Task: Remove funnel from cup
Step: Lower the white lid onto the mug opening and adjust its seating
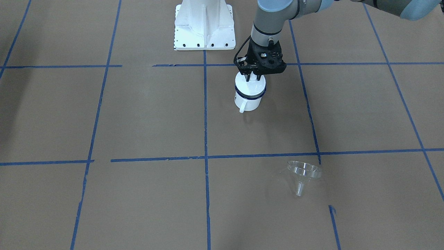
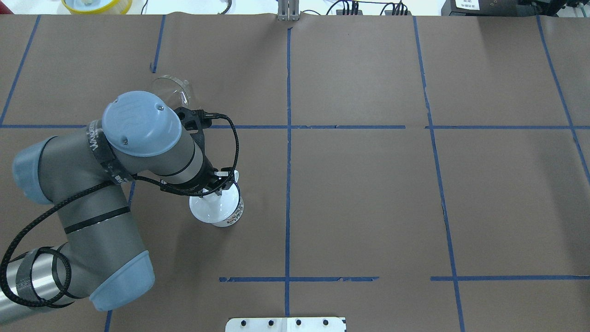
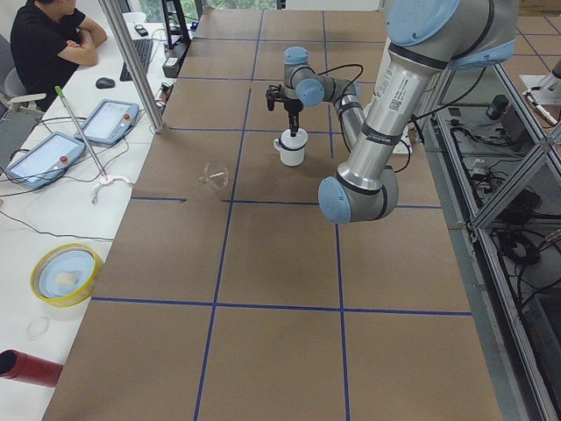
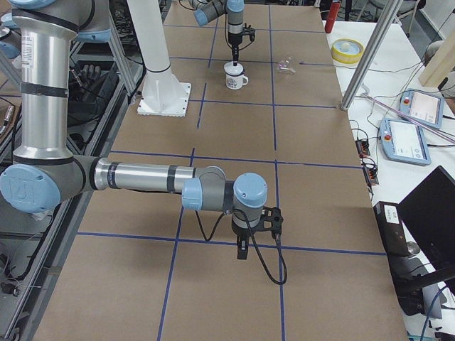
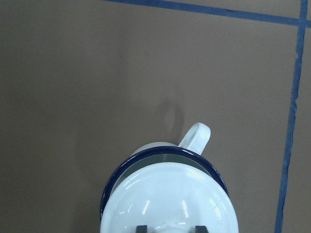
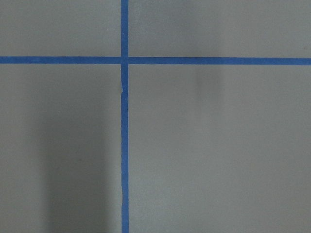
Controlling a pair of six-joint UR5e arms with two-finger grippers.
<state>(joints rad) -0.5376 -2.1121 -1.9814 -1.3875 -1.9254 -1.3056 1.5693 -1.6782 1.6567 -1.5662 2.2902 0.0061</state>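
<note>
While the left gripper [image 1: 252, 75] hangs straight down over the cup [image 1: 248, 99], the funnel [image 1: 303, 173] is already out of it. It lies tipped on its side on the table [image 1: 138, 121], lower right of centre in the front view. Its rim is toward the top of the frame and its spout points down-frame, just below a blue tape line [image 1: 263, 155]. It's well apart from the cup. In the overhead view it sits upper left, partly hidden behind the left arm.

The cup stands upright in the upper middle of the front view, with its handle [image 1: 242, 107] pointing down-frame. A white lid [image 1: 249, 86] is held just over its blue rim.

The left wrist view shows it best. The lid fills the bottom centre, and two dark fingertips [image 5: 142, 229] sit on either side of the knob [image 5: 170, 227], right at the bottom edge. So the pincer looks to be pinching the lid by its knob.

The right gripper [image 4: 242, 250] only shows in the right side view, low centre, pointing down over the table near a tape line. Its own wrist camera gets nothing but a tape cross, so spread or pressed together can't be told.
</note>
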